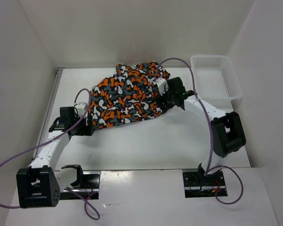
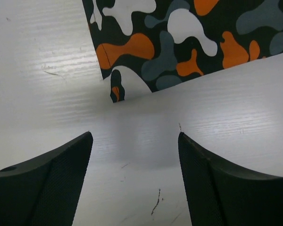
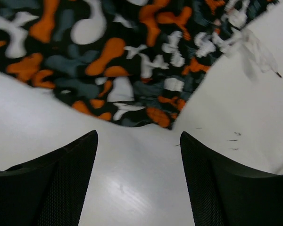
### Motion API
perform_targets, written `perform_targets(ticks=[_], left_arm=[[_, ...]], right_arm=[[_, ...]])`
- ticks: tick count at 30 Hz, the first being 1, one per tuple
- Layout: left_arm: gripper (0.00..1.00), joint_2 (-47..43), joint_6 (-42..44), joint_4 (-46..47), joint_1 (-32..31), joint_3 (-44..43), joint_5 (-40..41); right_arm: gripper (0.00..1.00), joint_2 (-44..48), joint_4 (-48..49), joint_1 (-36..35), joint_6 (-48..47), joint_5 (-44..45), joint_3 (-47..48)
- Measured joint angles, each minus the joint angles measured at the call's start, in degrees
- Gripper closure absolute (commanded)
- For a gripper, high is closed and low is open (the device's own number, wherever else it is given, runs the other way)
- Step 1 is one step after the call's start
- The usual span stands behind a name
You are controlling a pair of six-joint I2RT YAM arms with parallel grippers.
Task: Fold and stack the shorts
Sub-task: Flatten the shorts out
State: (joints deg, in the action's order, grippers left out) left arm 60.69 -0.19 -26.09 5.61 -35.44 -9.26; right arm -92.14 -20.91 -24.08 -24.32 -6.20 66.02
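Observation:
The camouflage shorts (image 1: 125,96) lie spread on the white table, orange, black, white and grey, with a bunched part at the back. My left gripper (image 1: 88,123) is open and empty just off the shorts' near left corner (image 2: 114,89), low over bare table. My right gripper (image 1: 163,100) is open and empty at the shorts' right edge; its view shows the cloth's hem (image 3: 146,115) just beyond the fingers. A white drawstring (image 3: 247,44) trails off the cloth at the upper right of that view.
A white plastic mesh basket (image 1: 216,77) stands at the back right of the table. White walls close in the left, back and right sides. Purple cables loop from both arms.

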Motion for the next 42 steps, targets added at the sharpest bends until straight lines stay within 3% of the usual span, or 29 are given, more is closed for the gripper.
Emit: perform_targets(ticks=[6, 13, 15, 18, 20, 23, 27, 31, 36, 37, 40, 42], left_arm=[[0.19, 3.08, 0.0, 8.35, -1.68, 4.04, 2.21], [0.21, 5.38, 0.0, 8.28, -1.68, 5.64, 2.36], [0.23, 6.16, -0.02, 9.05, -1.68, 6.12, 2.36], [0.21, 7.28, 0.04, 12.04, -1.68, 7.26, 2.56], [0.21, 7.74, 0.02, 14.95, -1.9, 7.74, 2.67], [0.21, 8.24, 0.0, 18.8, -2.4, 8.2, 3.5], [0.24, 8.74, -0.02, 21.38, -3.39, 7.72, 4.52], [0.41, 10.12, -0.09, 21.9, -6.01, 6.82, 4.76], [0.95, 10.97, -0.09, 24.85, -7.54, 8.98, 5.7], [1.0, 11.04, -0.2, 25.16, -7.48, 9.05, 5.81], [1.0, 11.08, -0.04, 26.16, -7.56, 9.4, 5.75], [1.0, 11.08, -0.02, 26.73, -7.56, 9.57, 5.62]], right_arm=[[0.18, -12.13, 4.35, 7.15, 8.07, 2.36, 6.03], [0.18, -18.62, 5.64, 8.48, 14.88, 1.14, 7.21], [0.36, -20.04, 5.68, 8.46, 16.02, -0.22, 7.21], [0.49, -20.98, 6.38, 8.41, 16.48, -0.31, 7.54], [0.49, -21.51, 6.6, 8.24, 16.87, 0.0, 7.96], [0.4, -21.7, 6.84, 8.09, 17.25, 0.31, 8.22], [0.41, -21.55, 7.26, 7.91, 17.25, 0.81, 7.76], [0.52, -20.74, 7.74, 7.87, 17.2, 0.59, 6.49], [0.75, -20.52, 7.8, 7.82, 16.5, -0.59, 6.14], [0.81, -20.52, 7.87, 7.8, 16.39, -1.01, 6.05], [0.97, -20.5, 7.93, 7.69, 15.87, -2.34, 5.95], [1.0, -20.5, 7.98, 7.65, 15.47, -2.71, 5.95]])
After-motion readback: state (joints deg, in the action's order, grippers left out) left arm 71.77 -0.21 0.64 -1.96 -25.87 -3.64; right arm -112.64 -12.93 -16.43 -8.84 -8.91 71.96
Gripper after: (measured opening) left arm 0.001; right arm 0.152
